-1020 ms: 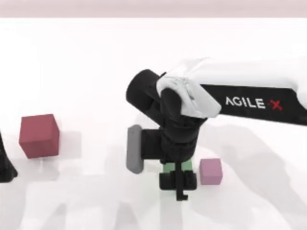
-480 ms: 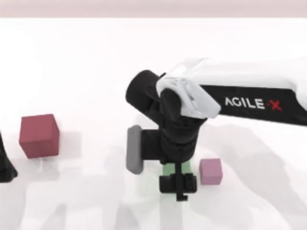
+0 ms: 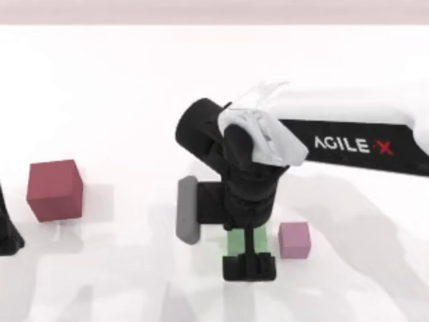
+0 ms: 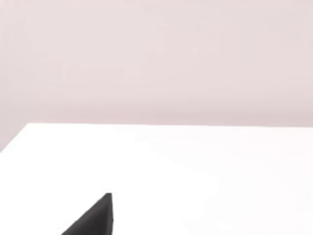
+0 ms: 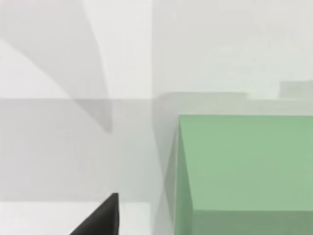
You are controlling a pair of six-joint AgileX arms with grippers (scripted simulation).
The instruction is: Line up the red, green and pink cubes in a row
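Red cube (image 3: pixel 55 190) sits far left on the white worktop (image 3: pixel 120 80). Green cube (image 3: pixel 237 240) rests mid-front under the right pincer (image 3: pixel 249 265), whose fingers I cannot tell apart or together. Pink cube (image 3: pixel 294 240) lies just right of the green cube. Left arm (image 3: pixel 7 231) is parked at the left edge.

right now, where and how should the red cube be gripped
Take the red cube across two opposite flat side faces, coming straight down from above. It sits flat on the table with nothing beside it, so a top-down pinch looks simplest. The left arm, parked at the table's left edge, is closest; the right end effector is at the green cube, next to the pink cube.
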